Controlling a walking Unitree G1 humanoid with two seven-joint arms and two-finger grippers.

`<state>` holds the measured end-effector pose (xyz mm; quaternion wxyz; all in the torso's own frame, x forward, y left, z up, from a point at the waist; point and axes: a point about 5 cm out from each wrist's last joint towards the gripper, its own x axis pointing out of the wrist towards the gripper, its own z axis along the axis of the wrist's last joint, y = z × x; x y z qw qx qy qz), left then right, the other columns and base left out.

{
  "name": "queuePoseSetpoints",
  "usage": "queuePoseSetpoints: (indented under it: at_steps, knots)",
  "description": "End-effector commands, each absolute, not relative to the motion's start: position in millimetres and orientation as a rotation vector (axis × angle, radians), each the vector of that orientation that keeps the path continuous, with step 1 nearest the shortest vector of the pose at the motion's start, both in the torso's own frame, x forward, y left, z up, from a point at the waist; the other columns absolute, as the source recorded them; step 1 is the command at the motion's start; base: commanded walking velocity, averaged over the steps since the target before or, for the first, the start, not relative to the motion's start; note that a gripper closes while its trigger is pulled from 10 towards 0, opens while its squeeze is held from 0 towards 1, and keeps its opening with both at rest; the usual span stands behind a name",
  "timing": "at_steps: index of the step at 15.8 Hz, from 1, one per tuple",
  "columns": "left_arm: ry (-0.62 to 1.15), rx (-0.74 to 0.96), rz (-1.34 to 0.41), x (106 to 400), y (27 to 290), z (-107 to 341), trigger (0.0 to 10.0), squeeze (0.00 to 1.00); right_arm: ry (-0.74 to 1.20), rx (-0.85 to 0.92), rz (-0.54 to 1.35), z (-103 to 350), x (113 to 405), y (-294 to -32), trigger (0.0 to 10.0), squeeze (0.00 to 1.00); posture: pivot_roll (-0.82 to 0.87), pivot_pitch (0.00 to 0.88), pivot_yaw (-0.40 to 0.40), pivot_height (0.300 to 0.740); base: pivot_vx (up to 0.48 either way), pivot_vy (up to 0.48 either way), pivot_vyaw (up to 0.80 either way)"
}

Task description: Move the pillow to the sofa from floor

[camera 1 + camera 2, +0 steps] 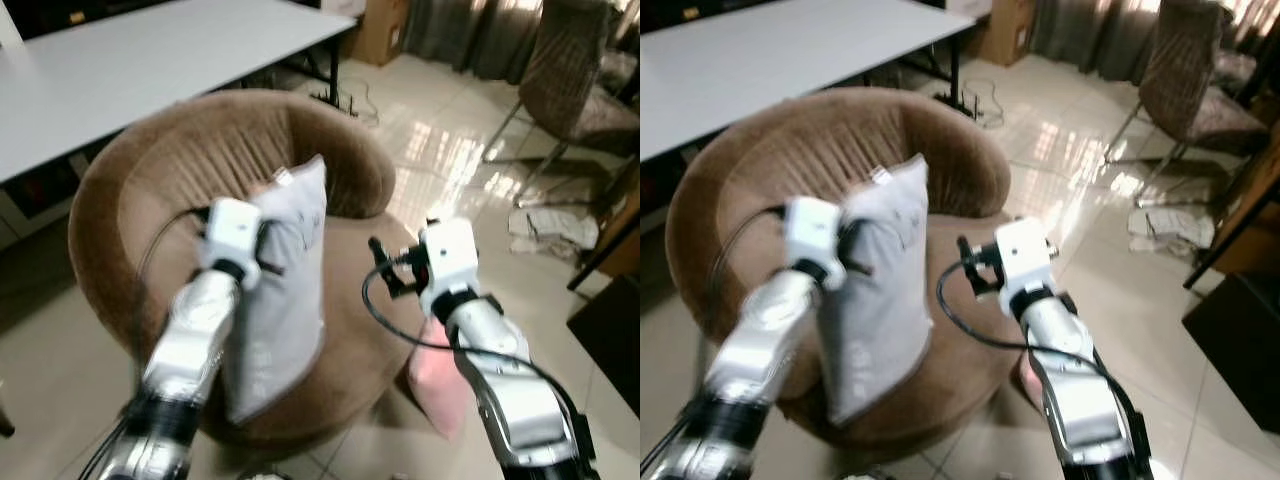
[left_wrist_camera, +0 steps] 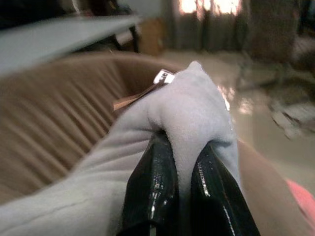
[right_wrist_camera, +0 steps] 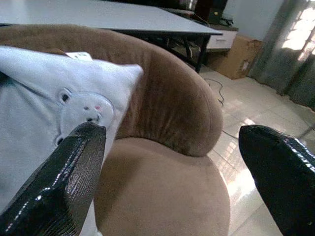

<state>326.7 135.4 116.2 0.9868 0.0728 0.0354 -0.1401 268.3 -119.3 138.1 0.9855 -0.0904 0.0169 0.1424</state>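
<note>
Tiled room, brown sofa: we are holding grey pillow upright, long axis vertical, left gripper pinching its edge; right gripper gaping wide, holding nothing.

left claw | pinching grey pillow | over brown sofa

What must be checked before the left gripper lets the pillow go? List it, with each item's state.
1. Left gripper has the grey pillow: ok, its fingers pinch a fold of the fabric.
2. Pillow is over the brown round sofa, not the floor: ok.
3. Pillow rests on the seat: cannot tell, its lower edge is near the seat front.
4. Right gripper is free: ok, open and off the pillow, beside it over the seat.
5. Pillow will stay put when released: cannot tell, it stands on edge.
6. Pink item on the floor beside the sofa: not ok, if it belongs on the sofa too.
</note>
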Motion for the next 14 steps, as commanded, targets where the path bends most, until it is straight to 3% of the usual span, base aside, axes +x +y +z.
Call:
queuePoseSetpoints:
  at_steps: [1,6,8,9,10,11,13,14]
  knots:
    - [-0.018,0.158,-0.307,340.9,129.1,131.9,10.0,0.00,0.035,-0.193,0.267,137.8,267.6,-123.3,10.0,0.00,-0.05,0.053,0.004,0.740,0.000,0.000,0.00]
    - [0.087,0.264,-0.259,370.3,125.1,115.7,10.0,0.00,0.046,-0.204,0.269,137.2,260.4,-121.1,10.0,0.00,-0.10,0.101,0.018,0.740,0.000,0.000,0.00]
    - [0.129,0.361,-0.129,378.3,143.9,115.9,10.0,0.00,0.053,-0.207,0.278,136.7,257.1,-119.5,10.0,0.00,-0.11,0.123,0.018,0.740,0.000,0.000,0.00]
    - [0.168,0.428,0.028,382.0,170.5,118.4,10.0,0.00,0.059,-0.208,0.293,136.4,254.9,-117.3,10.0,0.00,-0.12,0.139,0.016,0.740,0.000,0.000,0.00]
    - [0.178,0.439,0.075,382.4,178.7,119.5,10.0,0.00,0.061,-0.208,0.298,136.4,253.3,-116.5,10.0,0.00,-0.12,0.143,0.013,0.740,0.000,0.000,0.00]
    - [0.192,0.493,0.168,382.7,203.5,124.8,10.0,1.00,0.067,-0.202,0.314,135.4,250.5,-114.4,10.0,0.00,-0.12,0.154,0.009,0.740,0.000,0.000,0.00]
    - [0.230,0.557,0.294,377.9,246.7,132.9,10.0,1.00,0.081,-0.194,0.356,133.7,247.1,-110.0,10.0,0.00,-0.12,0.164,-0.001,0.740,0.000,0.000,0.00]
    - [0.226,0.569,0.319,377.0,253.9,136.0,10.0,1.00,0.083,-0.195,0.370,133.4,246.4,-108.9,10.0,0.00,-0.12,0.166,-0.002,0.740,0.000,0.000,0.00]
